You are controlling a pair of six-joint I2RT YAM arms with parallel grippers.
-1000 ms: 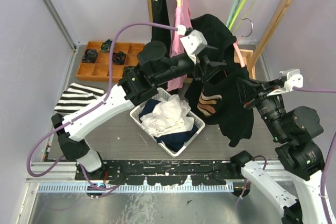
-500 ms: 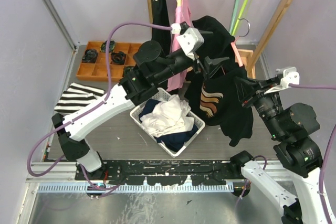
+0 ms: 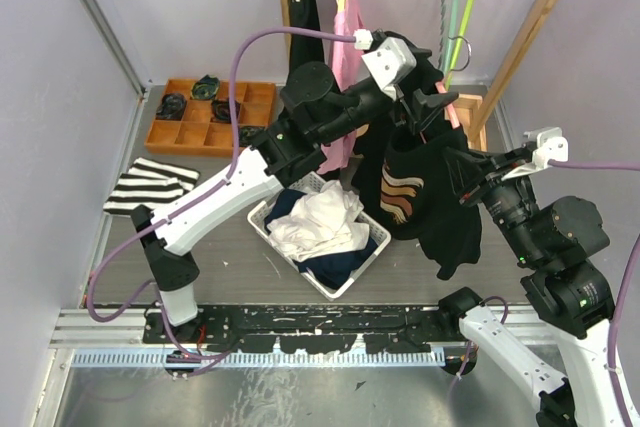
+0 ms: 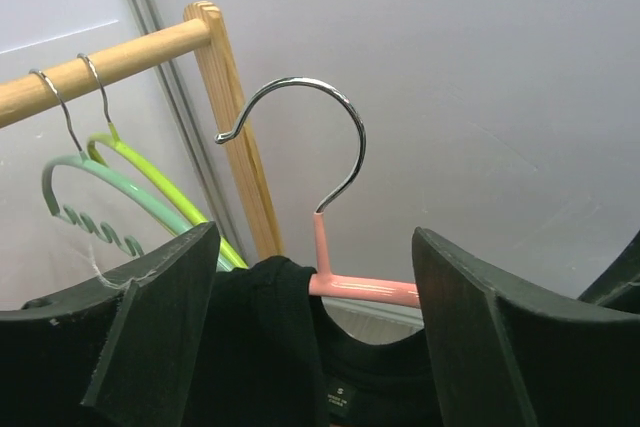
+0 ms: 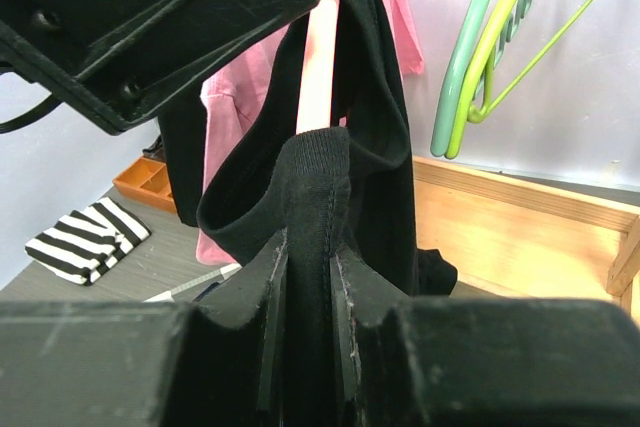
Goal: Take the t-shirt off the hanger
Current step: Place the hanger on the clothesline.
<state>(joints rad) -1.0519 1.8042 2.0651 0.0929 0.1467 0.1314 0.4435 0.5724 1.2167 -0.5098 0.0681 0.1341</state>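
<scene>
- Left wrist view: the left end effector point(image 4: 315, 267) is wide open and holds nothing. It has one finger on each side of the pink hanger point(image 4: 365, 288).
- The hanger's silver hook point(image 4: 335, 137) sticks up just above the left end effector.
- The collar of the black t-shirt point(image 4: 270, 347) sits on the hanger, between the open fingers.
- Behind the left end effector are two green hangers point(image 4: 150, 187) on a wooden rail point(image 4: 100, 65).
- Right wrist view: the right end effector point(image 5: 310, 277) is clenched tight on a fold of the t-shirt.
- The pink hanger is straight ahead of the right end effector, with the shirt draped over it.
- Top external view: the t-shirt hangs below the left end effector and beside the right one, above the surface point(image 3: 230, 267).
- A white basket point(image 3: 256, 215) of clothes sits lower down, under the left arm.
</scene>
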